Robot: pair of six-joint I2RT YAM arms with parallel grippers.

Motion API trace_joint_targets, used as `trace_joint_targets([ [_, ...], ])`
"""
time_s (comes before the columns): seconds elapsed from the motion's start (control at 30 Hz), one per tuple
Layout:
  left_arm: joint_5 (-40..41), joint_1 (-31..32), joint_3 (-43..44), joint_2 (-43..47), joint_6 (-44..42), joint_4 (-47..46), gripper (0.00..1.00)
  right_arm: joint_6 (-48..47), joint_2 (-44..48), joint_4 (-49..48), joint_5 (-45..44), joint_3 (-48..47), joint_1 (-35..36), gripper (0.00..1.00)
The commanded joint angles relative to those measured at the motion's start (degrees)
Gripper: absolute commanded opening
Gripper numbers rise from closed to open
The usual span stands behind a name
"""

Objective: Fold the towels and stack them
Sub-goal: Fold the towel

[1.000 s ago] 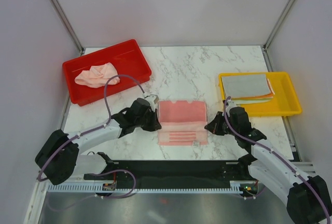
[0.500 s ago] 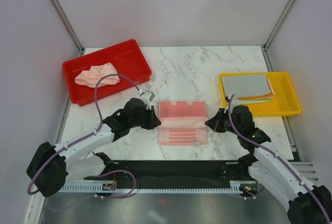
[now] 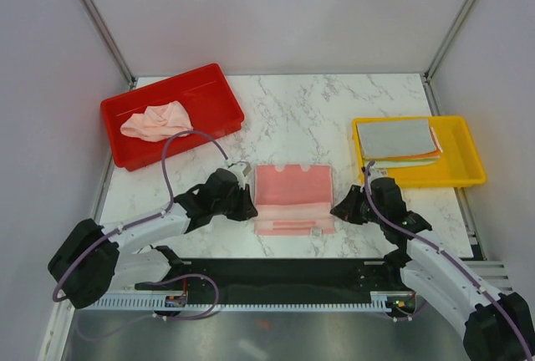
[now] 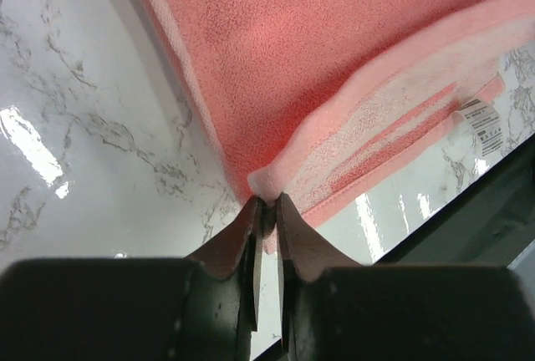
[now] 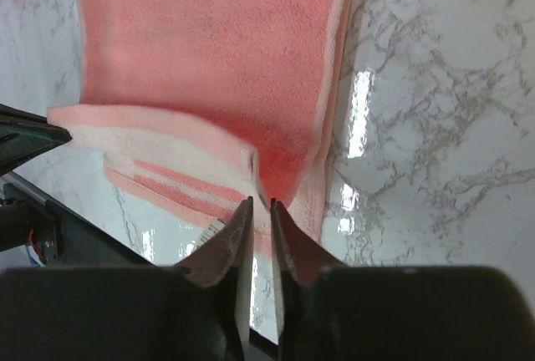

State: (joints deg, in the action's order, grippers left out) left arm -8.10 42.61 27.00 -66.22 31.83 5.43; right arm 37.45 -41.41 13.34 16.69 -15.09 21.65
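Observation:
A pink towel (image 3: 292, 198) lies folded on the marble table between my two grippers. Its top layer reaches almost to the striped near edge, where a white label shows. My left gripper (image 3: 249, 208) is low at the towel's near left corner. In the left wrist view the jaws (image 4: 269, 202) stand slightly parted, with the fold's corner of the towel (image 4: 318, 60) at their tips. My right gripper (image 3: 338, 209) sits at the near right corner. Its jaws (image 5: 261, 202) are also a little apart, with the fold's right corner at their tips.
A red tray (image 3: 226, 94) at the back left holds a crumpled peach-pink towel (image 3: 155, 121). A yellow tray (image 3: 468, 139) on the right holds a stack of folded towels (image 3: 397, 139), grey on top. The black base rail runs along the near table edge.
Both grippers drew the towel's top layer toward the near edge, covering most of the stripes. Both jaws, shut before, have parted slightly.

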Motion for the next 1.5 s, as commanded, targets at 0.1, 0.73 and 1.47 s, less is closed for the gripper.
trace_joint_targets([
  [0.1,-0.9,0.5,-1.6,4.0,1.5,0.8,0.36,1.5,3.2,8.4,-3.7,-3.0,0.1,0.36],
  [0.73,1.5,-0.9,23.0,-17.2,0.9,16.8,0.61,-13.5,-30.6,13.4,-3.0,-28.4,0.1,0.52],
  [1.47,-17.5,0.1,14.0,-14.8,2.1,9.3,0.40,-11.8,-26.1,9.6,-1.2,-22.7,0.7,0.41],
])
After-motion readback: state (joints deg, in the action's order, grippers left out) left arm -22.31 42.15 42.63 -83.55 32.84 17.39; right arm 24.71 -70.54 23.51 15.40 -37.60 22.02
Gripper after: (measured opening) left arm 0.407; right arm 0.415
